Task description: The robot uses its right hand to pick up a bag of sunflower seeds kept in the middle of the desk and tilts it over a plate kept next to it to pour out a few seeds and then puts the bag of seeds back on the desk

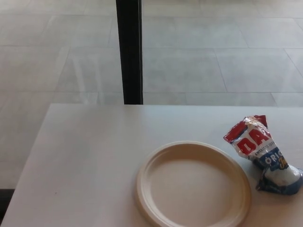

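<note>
Where tabletop meets near edge: cream plate, bare.
Sunflower seed bag: crumpled, lying beside plate toward right edge, apparently just touching.
Hands: out of view; fingers' state unknowable.

The plate is running off the bottom edge at six o'clock; the seed bag, at four o'clock, is showing only partial lettering, crumpled but readable.
</note>
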You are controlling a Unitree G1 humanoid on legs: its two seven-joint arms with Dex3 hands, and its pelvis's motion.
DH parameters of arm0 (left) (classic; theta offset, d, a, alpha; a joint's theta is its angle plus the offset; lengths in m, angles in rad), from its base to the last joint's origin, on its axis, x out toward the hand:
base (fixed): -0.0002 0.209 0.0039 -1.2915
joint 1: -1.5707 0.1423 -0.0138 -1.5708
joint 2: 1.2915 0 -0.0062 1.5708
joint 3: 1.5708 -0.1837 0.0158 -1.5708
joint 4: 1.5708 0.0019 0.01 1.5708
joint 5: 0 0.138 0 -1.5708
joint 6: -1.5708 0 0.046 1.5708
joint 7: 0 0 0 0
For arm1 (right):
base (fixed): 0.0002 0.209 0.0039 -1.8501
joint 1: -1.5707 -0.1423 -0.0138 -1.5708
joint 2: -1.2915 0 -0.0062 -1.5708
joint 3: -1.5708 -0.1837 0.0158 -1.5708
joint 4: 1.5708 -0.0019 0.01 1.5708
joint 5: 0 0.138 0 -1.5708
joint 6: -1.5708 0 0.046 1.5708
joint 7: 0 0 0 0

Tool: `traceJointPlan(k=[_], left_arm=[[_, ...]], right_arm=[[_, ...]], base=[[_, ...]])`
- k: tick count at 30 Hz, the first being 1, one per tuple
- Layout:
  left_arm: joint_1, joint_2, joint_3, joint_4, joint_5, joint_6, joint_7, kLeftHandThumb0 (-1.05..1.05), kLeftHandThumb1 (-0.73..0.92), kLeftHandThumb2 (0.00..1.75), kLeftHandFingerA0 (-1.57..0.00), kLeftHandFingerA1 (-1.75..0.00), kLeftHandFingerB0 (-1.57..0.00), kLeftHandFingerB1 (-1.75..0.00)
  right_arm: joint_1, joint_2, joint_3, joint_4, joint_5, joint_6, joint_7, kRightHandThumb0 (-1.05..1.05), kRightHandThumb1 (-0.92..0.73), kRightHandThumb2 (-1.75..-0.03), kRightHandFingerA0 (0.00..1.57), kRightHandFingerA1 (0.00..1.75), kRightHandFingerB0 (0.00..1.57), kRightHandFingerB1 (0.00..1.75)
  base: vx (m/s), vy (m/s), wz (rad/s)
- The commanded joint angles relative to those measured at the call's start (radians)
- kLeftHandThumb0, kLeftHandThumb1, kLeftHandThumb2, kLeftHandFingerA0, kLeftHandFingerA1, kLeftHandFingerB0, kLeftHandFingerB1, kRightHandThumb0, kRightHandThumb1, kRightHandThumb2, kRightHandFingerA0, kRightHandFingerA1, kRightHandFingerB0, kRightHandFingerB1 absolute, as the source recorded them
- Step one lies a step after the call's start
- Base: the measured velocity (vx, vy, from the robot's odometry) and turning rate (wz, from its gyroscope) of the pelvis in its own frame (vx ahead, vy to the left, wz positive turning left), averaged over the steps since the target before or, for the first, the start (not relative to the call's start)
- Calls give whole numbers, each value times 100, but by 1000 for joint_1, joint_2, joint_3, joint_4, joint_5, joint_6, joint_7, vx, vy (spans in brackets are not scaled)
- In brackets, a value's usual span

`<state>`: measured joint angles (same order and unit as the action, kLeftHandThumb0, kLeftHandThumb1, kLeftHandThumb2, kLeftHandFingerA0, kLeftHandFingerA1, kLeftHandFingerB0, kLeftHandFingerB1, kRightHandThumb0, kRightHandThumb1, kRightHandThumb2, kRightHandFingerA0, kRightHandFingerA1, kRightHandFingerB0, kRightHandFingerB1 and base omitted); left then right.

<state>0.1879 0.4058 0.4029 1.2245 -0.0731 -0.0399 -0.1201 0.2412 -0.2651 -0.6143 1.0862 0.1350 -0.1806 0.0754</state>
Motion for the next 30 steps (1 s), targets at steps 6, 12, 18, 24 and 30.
traceJointPlan(k=[6,12,18,24,30], left_arm=[[-9,41,62,51,-66,-32,-62,-66,67,61,-43,-60,-36,-38],[-9,43,62,55,-67,-29,-71,-65,67,60,-42,-61,-38,-38],[16,34,52,61,-53,-52,-62,-66,68,61,-45,-60,-38,-38],[17,19,73,71,-73,-52,-55,-64,52,91,-43,-65,-32,-51],[21,14,75,68,-73,-60,-67,-65,66,60,-45,-62,-39,-38]], right_arm=[[-41,-57,-196,61,214,-22,20,-68,-51,-92,0,24,2,33],[-95,-104,-370,63,349,31,-17,-87,-59,-95,0,11,0,10],[-148,-183,-433,63,365,69,-65,-94,-68,-99,0,7,0,1],[-245,-273,-427,-42,400,149,14,-102,-68,-100,0,5,0,0],[-287,-280,-364,-376,427,308,-23,-86,-79,-64,0,0,0,0]], base=[[0,0,0],[0,0,0],[0,0,0],[0,0,0],[1,0,1]])
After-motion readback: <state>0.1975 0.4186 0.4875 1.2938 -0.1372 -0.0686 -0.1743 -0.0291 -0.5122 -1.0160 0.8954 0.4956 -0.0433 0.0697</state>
